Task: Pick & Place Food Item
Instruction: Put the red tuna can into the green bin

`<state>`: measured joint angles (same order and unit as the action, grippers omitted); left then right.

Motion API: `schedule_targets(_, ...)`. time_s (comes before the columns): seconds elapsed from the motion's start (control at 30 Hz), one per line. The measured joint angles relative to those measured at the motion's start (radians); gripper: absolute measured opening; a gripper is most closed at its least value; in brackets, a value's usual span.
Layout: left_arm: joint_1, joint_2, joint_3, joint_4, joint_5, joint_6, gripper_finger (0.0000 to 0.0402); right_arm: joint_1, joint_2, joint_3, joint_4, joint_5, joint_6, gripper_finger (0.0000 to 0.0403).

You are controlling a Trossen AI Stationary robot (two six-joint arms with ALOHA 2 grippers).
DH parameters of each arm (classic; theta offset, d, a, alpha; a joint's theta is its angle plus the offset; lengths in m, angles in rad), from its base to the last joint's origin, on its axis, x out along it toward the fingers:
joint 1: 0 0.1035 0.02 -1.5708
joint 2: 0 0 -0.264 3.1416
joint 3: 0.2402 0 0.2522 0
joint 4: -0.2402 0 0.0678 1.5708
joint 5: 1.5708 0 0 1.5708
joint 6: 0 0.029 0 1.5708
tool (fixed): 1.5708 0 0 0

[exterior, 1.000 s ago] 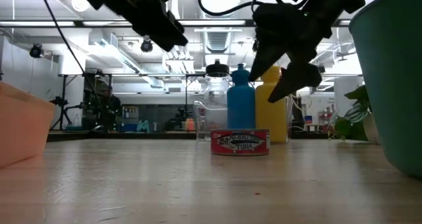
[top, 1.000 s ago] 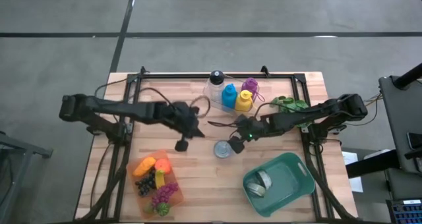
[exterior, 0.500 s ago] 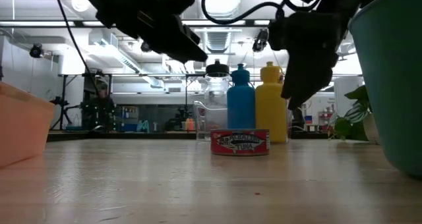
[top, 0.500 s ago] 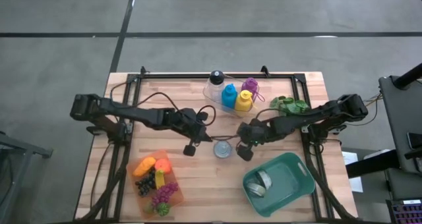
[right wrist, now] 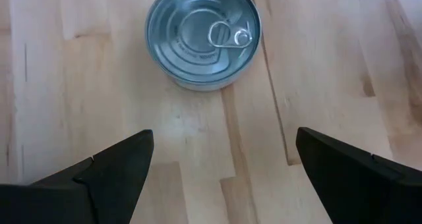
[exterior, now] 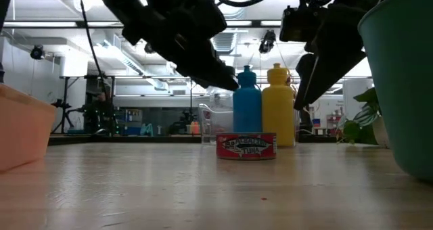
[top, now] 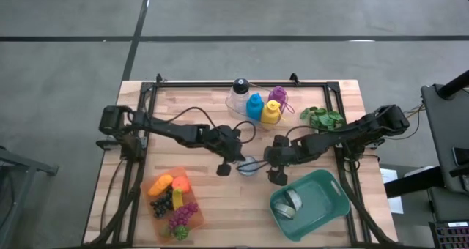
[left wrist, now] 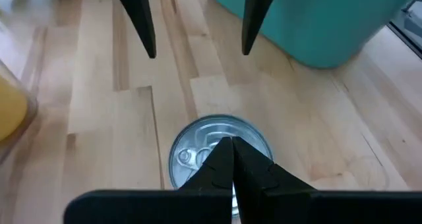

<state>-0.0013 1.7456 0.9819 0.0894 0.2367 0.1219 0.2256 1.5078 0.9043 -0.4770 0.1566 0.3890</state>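
Observation:
A round tin can (top: 248, 165) with a pull-tab lid and a red label (exterior: 247, 147) stands on its base on the wooden table. My left gripper (top: 238, 160) hovers above it, shut; in the left wrist view its closed fingertips (left wrist: 231, 159) show in front of the lid (left wrist: 198, 145). My right gripper (top: 270, 163) is open, just to the can's right, its fingers apart (right wrist: 224, 145) with the can (right wrist: 203, 36) ahead of them. In the low view both grippers (exterior: 230, 84) (exterior: 304, 88) hang well above the can.
A teal bin (top: 326, 194) sits near the table's right near corner with two round items inside. An orange tray of fruit (top: 174, 201) lies near-left. A clear jug (top: 239, 95), blue bottle (top: 254, 106), yellow bottle (top: 270, 111) and green leaves (top: 321, 117) stand at the far side.
My left gripper has travelled toward the table's right and a little toward the near edge, ending over the can. My right gripper has shifted toward the near edge and slightly right, turning as it went. The can has stayed in place.

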Motion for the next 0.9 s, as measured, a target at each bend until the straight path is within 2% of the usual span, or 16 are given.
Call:
schedule_targets(0.3,0.0,0.021,0.03,-0.019,0.0,0.002,0.0001,0.002,0.0,-0.008,0.026,0.0,0.021,0.037)
schedule_targets(0.47,0.0,0.021,0.029,-0.061,0.0,-0.008,0.0001,0.001,0.0,-0.008,0.101,0.0,0.018,0.037)
schedule_targets(0.6,0.0,0.021,0.029,-0.066,0.0,-0.029,0.0001,0.001,0.011,-0.023,0.164,0.0,-0.051,0.037)
schedule_targets(0.9,-0.001,0.021,0.028,-0.069,0.0,-0.025,0.0001,0.001,0.132,-0.046,0.192,0.005,-0.101,0.037)
